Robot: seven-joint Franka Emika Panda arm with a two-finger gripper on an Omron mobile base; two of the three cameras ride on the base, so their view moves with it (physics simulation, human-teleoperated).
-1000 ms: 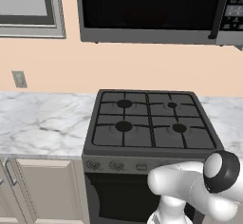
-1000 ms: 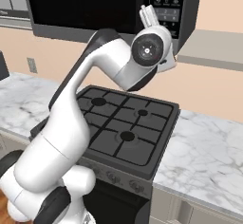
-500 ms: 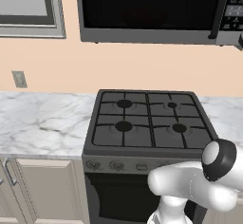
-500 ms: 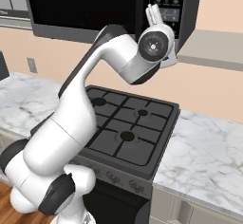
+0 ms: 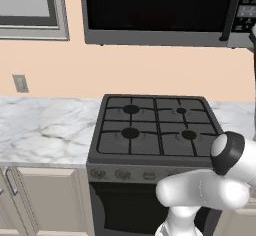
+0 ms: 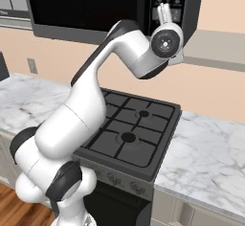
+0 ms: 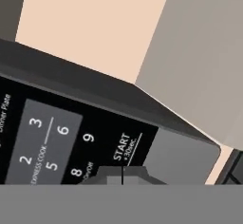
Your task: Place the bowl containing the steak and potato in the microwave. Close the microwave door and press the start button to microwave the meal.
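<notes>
Door [image 5: 155, 5] shut on the microwave [image 6: 95, 9] above the stove [image 5: 155, 130], so I've got the gripper [image 6: 164, 10] pinched fully closed and empty, one blunt tip raised at the keypad [image 7: 52, 137] by START [image 7: 124, 147], ready to poke it.

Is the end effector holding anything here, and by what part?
Nothing is held: the end effector is shut and empty, its tips at the microwave keypad by START.
</notes>
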